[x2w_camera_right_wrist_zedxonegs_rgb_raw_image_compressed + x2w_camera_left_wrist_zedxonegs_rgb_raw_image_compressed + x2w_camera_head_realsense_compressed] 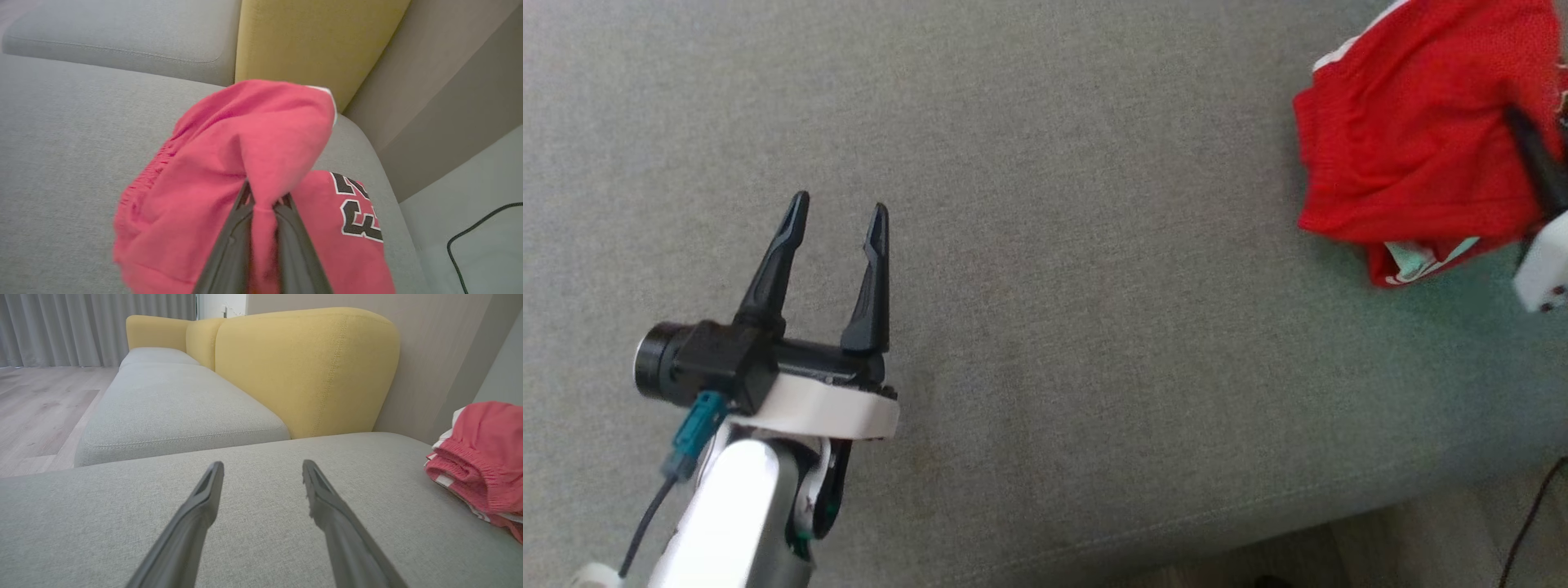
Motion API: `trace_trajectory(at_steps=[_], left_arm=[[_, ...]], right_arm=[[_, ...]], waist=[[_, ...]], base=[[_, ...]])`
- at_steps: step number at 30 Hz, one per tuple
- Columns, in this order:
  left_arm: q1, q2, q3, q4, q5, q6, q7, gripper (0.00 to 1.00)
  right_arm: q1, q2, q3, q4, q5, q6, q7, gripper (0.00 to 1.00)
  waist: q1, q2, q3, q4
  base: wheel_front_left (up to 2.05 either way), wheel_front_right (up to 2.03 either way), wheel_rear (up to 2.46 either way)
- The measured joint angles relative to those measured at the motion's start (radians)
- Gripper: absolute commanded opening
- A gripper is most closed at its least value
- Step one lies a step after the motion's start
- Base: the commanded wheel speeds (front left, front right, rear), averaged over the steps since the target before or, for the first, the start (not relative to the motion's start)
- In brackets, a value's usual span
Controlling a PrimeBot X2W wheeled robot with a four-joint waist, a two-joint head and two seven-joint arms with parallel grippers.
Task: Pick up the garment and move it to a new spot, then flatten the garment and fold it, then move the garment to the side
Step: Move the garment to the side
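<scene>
Red garment (pixel 1413 122) nr cushion (pixel 1094 286) edge, pinched by R end effector (pixel 265 198); L end effector (pixel 840 204) spread mid-cushion

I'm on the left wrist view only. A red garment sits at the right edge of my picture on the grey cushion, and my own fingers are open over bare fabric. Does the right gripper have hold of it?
Observer: Yes. In the right wrist view the right gripper is shut on a raised fold of the red garment, with the cloth pinched between its two fingers.
Operator: Is the whole thing lifted clear?
Observer: Not as far as I can tell. Below the pinched fold the rest looks bunched on the grey cushion, near the corner beside the yellow backrest.
</scene>
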Motion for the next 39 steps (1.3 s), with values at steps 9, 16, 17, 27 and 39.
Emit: trace_trajectory(at_steps=[9, 16, 17, 27, 39], left_arm=[[-0.053, 0.007, -0.005, -0.003, 0.000, -0.009, 0.000, 1.00], [-0.078, 0.012, -0.009, -0.003, 0.000, -0.017, 0.000, 1.00], [-0.079, 0.012, -0.010, -0.002, 0.000, -0.017, 0.000, 1.00], [-0.090, 0.014, -0.010, 0.015, 0.000, -0.016, 0.000, 1.00], [0.015, 0.013, 0.016, 0.040, -0.011, 0.002, 0.000, 1.00]], right_arm=[[-0.050, 0.018, -0.072, 0.203, 0.016, 0.000, 0.013, 0.00], [-0.150, 0.058, -0.100, 0.376, -0.125, 0.000, -0.099, 0.00], [-0.165, 0.060, -0.104, 0.394, -0.153, 0.000, -0.121, 0.00], [-0.218, 0.138, -0.191, 0.562, -0.261, 0.000, -0.197, 1.00], [-0.012, 0.250, -0.272, 0.381, -0.193, 0.000, -0.293, 1.00]], waist=[[0.0000, 0.0000, 0.061, 0.012], [0.0000, 0.0000, 0.096, 0.020], [0.0000, 0.0000, 0.098, 0.021], [0.0001, 0.0000, 0.088, 0.025], [0.0000, 0.0000, -0.061, 0.015]], base=[[0.00, 0.00, 0.00], [0.00, 0.00, 0.00], [0.00, 0.00, 0.00], [0.00, 0.00, 0.00], [0.00, 0.00, 0.00]])
